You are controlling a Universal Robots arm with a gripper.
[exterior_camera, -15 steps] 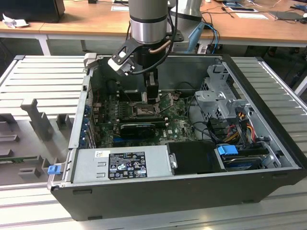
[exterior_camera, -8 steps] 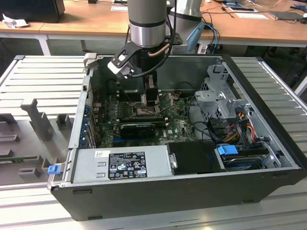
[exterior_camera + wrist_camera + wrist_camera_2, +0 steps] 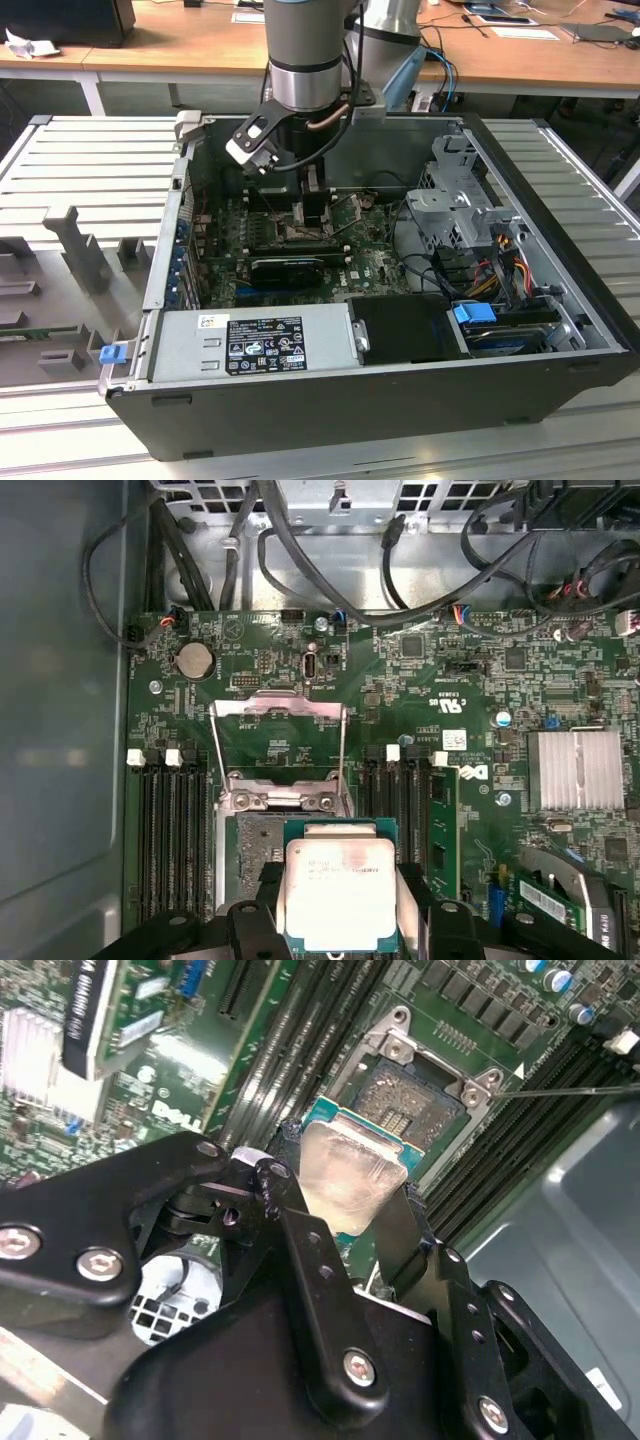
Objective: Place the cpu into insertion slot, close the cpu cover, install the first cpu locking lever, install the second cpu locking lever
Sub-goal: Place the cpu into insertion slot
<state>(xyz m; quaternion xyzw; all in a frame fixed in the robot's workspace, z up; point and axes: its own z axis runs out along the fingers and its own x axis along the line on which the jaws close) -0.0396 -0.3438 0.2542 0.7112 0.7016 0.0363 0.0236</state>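
Note:
My gripper (image 3: pixel 340 905) is shut on the cpu (image 3: pixel 340 885), a pale silvery square chip on a green carrier, held by its two opposite edges between the black fingers (image 3: pixel 268 900). In the second wrist view the cpu (image 3: pixel 350 1175) hangs just above the insertion slot (image 3: pixel 415 1090) and off to one side of it. Part of the grey pin field (image 3: pixel 255 845) shows beside the chip. The cpu cover (image 3: pixel 278 708) is swung up and open behind the slot. In the exterior view the gripper (image 3: pixel 300 215) is low inside the computer case (image 3: pixel 330 400), over the motherboard.
Black memory slots (image 3: pixel 170 830) flank the socket on both sides. A thin metal rod (image 3: pixel 570 1088) lies beside the socket. Cables (image 3: pixel 330 570) hang along the board's edge. A silver heatsink (image 3: pixel 580 770), the power supply (image 3: pixel 255 345) and the drive cage (image 3: pixel 455 210) crowd the case.

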